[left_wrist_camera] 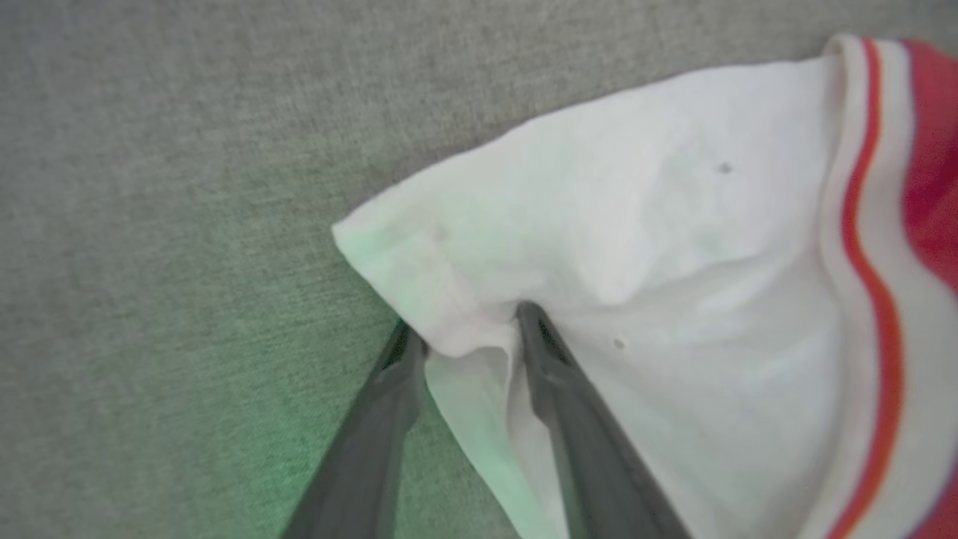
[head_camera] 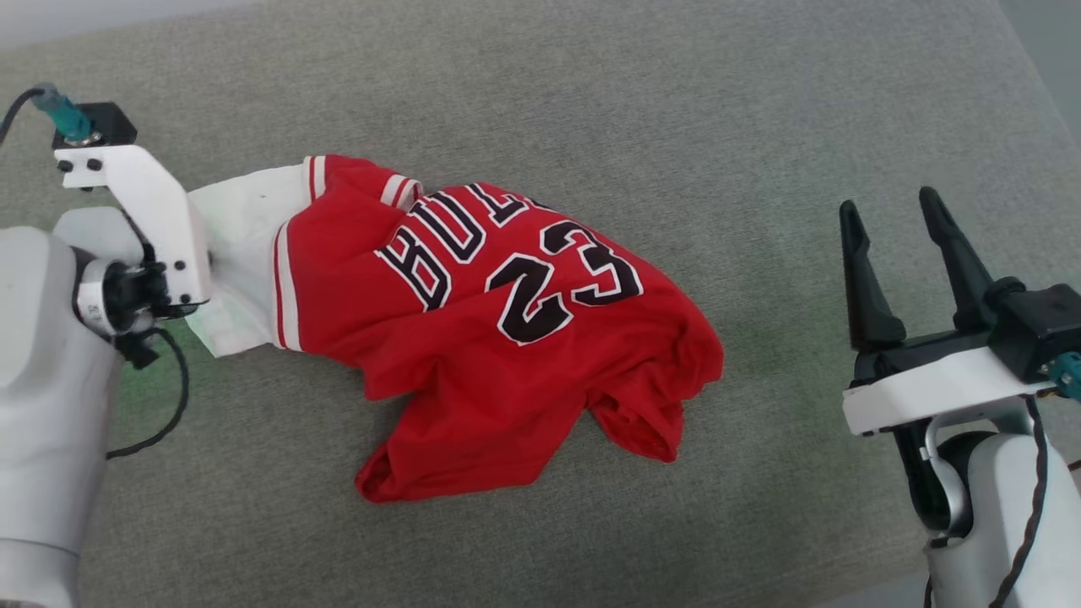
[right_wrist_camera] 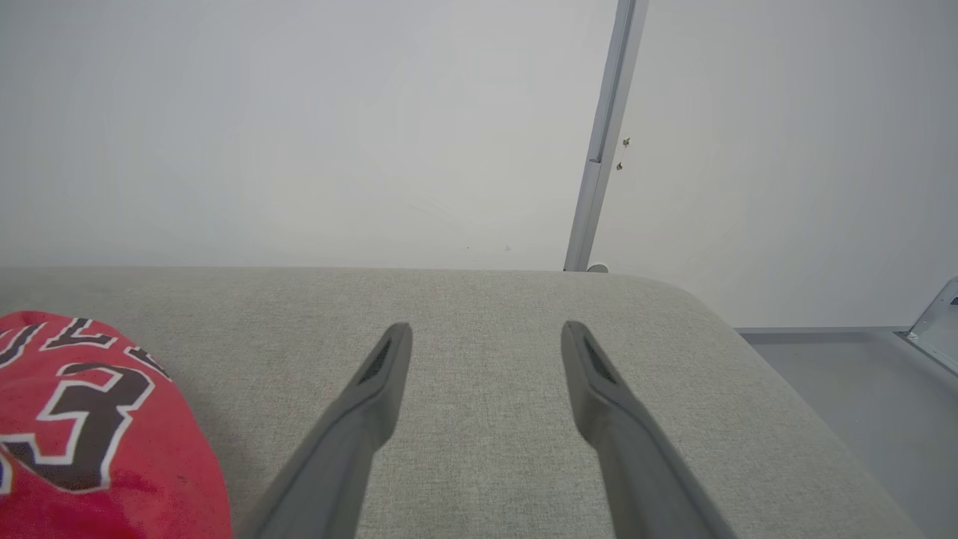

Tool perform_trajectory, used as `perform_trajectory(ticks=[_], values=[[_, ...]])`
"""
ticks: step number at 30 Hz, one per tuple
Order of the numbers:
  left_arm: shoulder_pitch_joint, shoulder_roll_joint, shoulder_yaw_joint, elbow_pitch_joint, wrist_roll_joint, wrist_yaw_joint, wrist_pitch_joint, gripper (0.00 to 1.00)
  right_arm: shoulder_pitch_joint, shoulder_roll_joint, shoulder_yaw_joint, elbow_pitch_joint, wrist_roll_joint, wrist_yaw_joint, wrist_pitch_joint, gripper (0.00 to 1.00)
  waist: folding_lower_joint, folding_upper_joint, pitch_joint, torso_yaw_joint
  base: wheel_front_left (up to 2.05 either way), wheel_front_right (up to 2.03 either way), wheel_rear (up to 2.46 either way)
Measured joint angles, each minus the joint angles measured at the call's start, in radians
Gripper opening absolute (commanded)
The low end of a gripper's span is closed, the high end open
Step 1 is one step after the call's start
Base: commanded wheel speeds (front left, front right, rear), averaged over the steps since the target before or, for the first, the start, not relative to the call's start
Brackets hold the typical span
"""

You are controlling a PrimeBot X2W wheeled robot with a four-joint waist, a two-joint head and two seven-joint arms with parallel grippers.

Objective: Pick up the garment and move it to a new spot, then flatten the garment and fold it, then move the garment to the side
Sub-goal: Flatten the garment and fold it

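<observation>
1 red garment (head_camera: 507,338) reading "23" lies mid-worktop (head_camera: 591,101), left pincer (left_wrist_camera: 465,322) clamping its white sleeve (left_wrist_camera: 636,224), right pincer (head_camera: 888,203) wide open, empty.

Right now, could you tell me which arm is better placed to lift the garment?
Left: the left gripper grips the garment by its white sleeve; the right gripper stands open, apart from it.

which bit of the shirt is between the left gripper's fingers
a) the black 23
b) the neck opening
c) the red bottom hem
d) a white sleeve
d: in the left wrist view the left gripper has a fold of the white sleeve of the garment bunched between its fingers.
</observation>
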Motion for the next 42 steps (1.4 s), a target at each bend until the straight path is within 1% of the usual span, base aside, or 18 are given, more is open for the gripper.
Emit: perform_trajectory(ticks=[2, 4, 6, 9, 15, 18, 21, 22, 23, 24, 29, 36, 39, 42], values=[[-0.001, -0.011, -0.001, 0.003, -0.006, -0.003, -0.008, 0.0, -0.006, -0.002, -0.007, 0.0, 0.0, 0.0, 0.0, 1.0, 0.0, 0.0, -0.001, 0.01, 0.0, 0.0, 0.0], [-0.002, -0.009, -0.004, 0.001, -0.006, -0.011, -0.013, 0.0, -0.006, -0.004, -0.009, -0.001, -0.003, 0.0, 0.001, 1.0, 0.0, 0.0, -0.003, 0.016, 0.0, 0.0, 0.0], [0.001, -0.003, -0.003, -0.007, -0.007, -0.015, -0.024, 0.0, -0.006, -0.006, -0.017, -0.001, -0.003, 0.0, 0.003, 1.0, -0.0001, 0.0, -0.008, 0.028, 0.0, 0.0, 0.0], [0.029, 0.028, -0.008, -0.033, -0.005, -0.019, -0.022, 0.0, 0.002, -0.011, -0.032, -0.004, -0.003, 0.0, 0.011, 1.0, 0.0, 0.0, -0.019, 0.045, 0.0, 0.0, 0.0], [0.157, 0.134, 0.025, -0.12, -0.015, 0.014, 0.017, 0.0, 0.024, -0.013, -0.058, -0.015, -0.007, 0.0, 0.032, 1.0, 0.0, 0.0, -0.044, 0.08, 0.0, 0.0, 0.0], [0.228, 0.163, 0.048, -0.169, -0.041, 0.037, 0.031, 0.0, 0.034, -0.013, -0.065, -0.02, -0.008, 0.0, 0.04, 1.0, 0.0, 0.0, -0.053, 0.096, 0.0, 0.0, 0.0], [0.28, 0.171, 0.061, -0.223, -0.059, 0.053, 0.04, 0.0, 0.035, -0.012, -0.074, -0.026, -0.011, 0.0, 0.048, 1.0, 0.0, 0.0, -0.057, 0.111, 0.0, 0.0, 0.0], [0.293, 0.171, 0.064, -0.239, -0.06, 0.057, 0.037, 0.35, 0.035, -0.012, -0.074, -0.027, -0.011, 0.0, 0.051, 1.0, 0.0, 0.0, -0.058, 0.116, 0.0, 0.0, 0.0], [0.304, 0.171, 0.063, -0.258, -0.06, 0.058, 0.032, 0.97, 0.035, -0.012, -0.072, -0.027, -0.011, 0.0, 0.052, 1.0, 0.0, 0.0, -0.06, 0.12, 0.0, 0.0, 0.0], [0.313, 0.17, 0.063, -0.272, -0.06, 0.061, 0.029, 1.0, 0.035, -0.012, -0.069, -0.026, -0.011, 0.0, 0.053, 1.0, 0.0, 0.0, -0.062, 0.124, 0.0, 0.0, 0.0], [0.314, 0.174, 0.04, -0.356, -0.049, 0.072, 0.065, 1.0, 0.036, -0.012, -0.056, -0.023, -0.011, 0.0, 0.061, 1.0, 0.0, 0.0, -0.084, 0.131, 0.0, 0.0, 0.0], [0.229, 0.179, -0.004, -0.504, -0.03, 0.072, 0.153, 1.0, 0.05, -0.01, -0.031, -0.025, -0.012, 0.0, 0.058, 1.0, -0.0001, 0.0, -0.118, 0.114, 0.0, 0.0, 0.0], [0.187, 0.152, -0.033, -0.539, -0.03, 0.061, 0.186, 1.0, 0.05, -0.005, -0.015, -0.021, -0.011, 0.0, 0.048, 1.0, 0.0, 0.0, -0.126, 0.097, 0.0, 0.0, 0.0], [0.146, 0.116, -0.069, -0.545, -0.028, 0.051, 0.212, 1.0, 0.05, -0.002, -0.001, -0.009, -0.005, 0.0, 0.036, 1.0, 0.0, -0.0001, -0.129, 0.076, 0.0, 0.0, 0.0]])
